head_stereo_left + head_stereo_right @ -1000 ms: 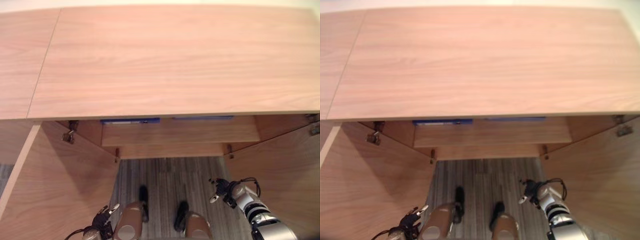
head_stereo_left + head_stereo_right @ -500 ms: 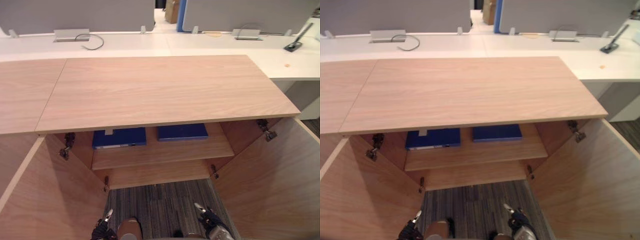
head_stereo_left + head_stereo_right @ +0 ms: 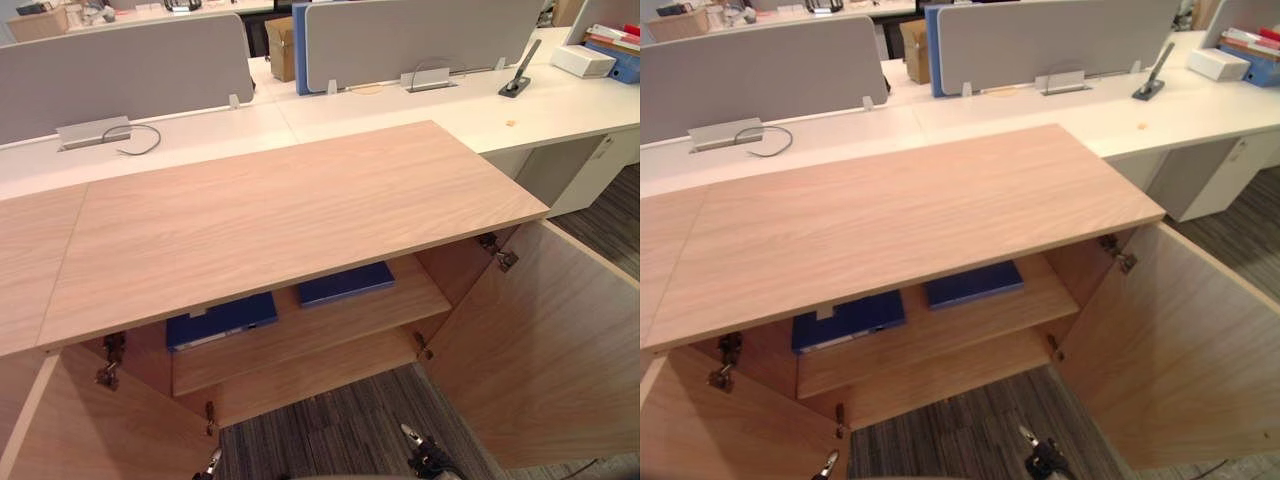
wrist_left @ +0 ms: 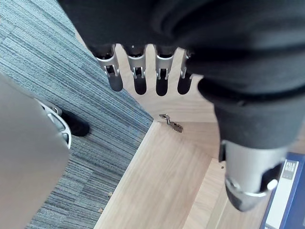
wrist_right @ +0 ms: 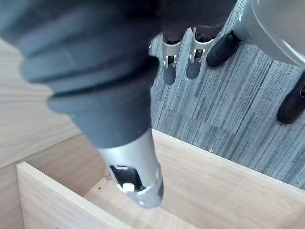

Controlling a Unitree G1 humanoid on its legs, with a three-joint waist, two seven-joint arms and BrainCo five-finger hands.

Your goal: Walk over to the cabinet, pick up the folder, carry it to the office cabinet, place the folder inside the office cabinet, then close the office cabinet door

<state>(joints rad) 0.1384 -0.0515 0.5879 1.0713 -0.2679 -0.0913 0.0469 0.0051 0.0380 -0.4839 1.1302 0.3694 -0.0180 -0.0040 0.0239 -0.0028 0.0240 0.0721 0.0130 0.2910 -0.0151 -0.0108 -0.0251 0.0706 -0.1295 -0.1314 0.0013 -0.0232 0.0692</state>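
The wooden cabinet (image 3: 280,210) stands before me with both doors open. Two blue folders lie flat on its upper shelf (image 3: 300,338): one on the left (image 3: 222,320) with a white label strip, one on the right (image 3: 345,284). My left hand (image 3: 212,464) and right hand (image 3: 425,460) hang low by the carpet, well short of the shelf. In the left wrist view the fingers (image 4: 138,71) are straight and hold nothing, and a corner of a blue folder (image 4: 286,195) shows past the thumb. In the right wrist view the fingers (image 5: 174,62) are also straight and empty.
The right door (image 3: 540,350) swings out wide on my right, and the left door (image 3: 100,430) on my left. Behind the cabinet run white desks (image 3: 400,105) with grey partition screens (image 3: 130,70), a cardboard box (image 3: 280,40) and desk items.
The camera has tipped upward, so the desks and screens behind the cabinet have come into view. Both hands now sit at the bottom edge; the folders have not moved.
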